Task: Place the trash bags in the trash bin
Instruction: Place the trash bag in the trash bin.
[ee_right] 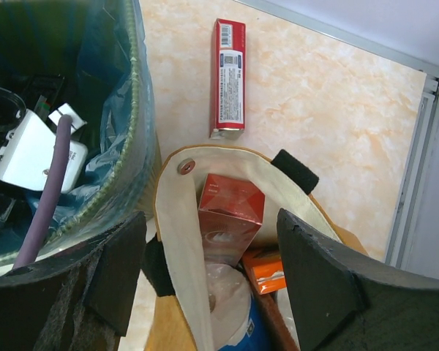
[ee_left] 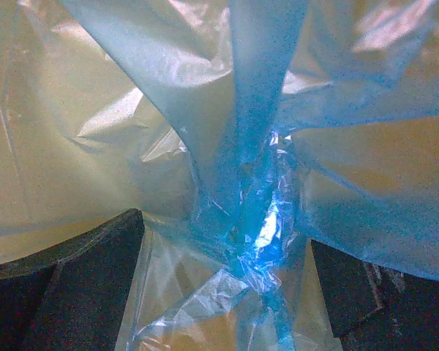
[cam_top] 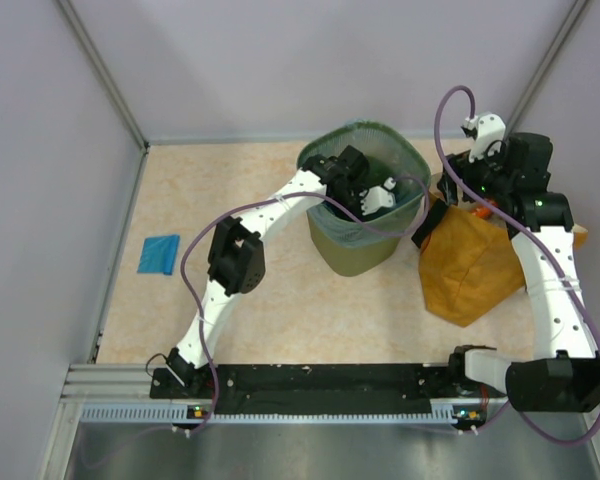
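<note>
The olive-green mesh trash bin (cam_top: 352, 252) stands at the back middle of the table, lined with a big crinkly light-blue trash bag (ee_left: 256, 146). My left gripper (cam_top: 377, 196) is down inside the bin. In the left wrist view it (ee_left: 227, 292) is open, its dark fingers (ee_left: 80, 285) wide apart, with bunched blue film lying between them. A small folded blue trash bag (cam_top: 160, 253) lies flat on the table at the far left. My right gripper (ee_right: 212, 292) hangs open over the mouth of a mustard-orange sack (ee_right: 177, 241), holding nothing.
The mustard-orange sack (cam_top: 470, 260) sits just right of the bin (ee_right: 135, 124), touching it. It holds a red carton (ee_right: 230, 208), an orange box (ee_right: 265, 269) and a white roll (ee_right: 230, 307). A flat red box (ee_right: 230, 77) lies on the table behind it. Grey walls close in both sides.
</note>
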Robot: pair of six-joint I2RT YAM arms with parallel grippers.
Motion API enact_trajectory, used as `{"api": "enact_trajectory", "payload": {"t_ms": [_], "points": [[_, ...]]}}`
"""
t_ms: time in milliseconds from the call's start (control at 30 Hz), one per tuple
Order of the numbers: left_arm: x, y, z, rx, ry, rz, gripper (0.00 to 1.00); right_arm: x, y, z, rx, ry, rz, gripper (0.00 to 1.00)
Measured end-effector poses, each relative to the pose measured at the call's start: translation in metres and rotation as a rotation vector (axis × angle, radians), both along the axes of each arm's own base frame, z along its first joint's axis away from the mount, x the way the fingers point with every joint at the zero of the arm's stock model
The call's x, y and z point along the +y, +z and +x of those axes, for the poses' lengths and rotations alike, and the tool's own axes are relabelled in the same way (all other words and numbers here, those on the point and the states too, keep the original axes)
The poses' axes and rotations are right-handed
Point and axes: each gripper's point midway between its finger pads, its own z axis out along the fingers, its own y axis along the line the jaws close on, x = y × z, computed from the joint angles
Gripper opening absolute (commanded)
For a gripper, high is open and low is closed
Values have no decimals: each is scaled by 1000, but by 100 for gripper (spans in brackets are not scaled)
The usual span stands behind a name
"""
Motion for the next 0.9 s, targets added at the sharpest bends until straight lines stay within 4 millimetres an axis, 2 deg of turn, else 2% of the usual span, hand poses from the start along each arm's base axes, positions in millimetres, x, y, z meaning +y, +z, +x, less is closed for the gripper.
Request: {"api": "enact_trajectory", "payload": {"t_ms": [567,900], "points": [[14,-4,-15,33,-107,60,98,2,-5,-1,9,9,6,71],[18,-6,-8,-18,-138,100,98,1,-10,-3,20,8,8,71]]}}
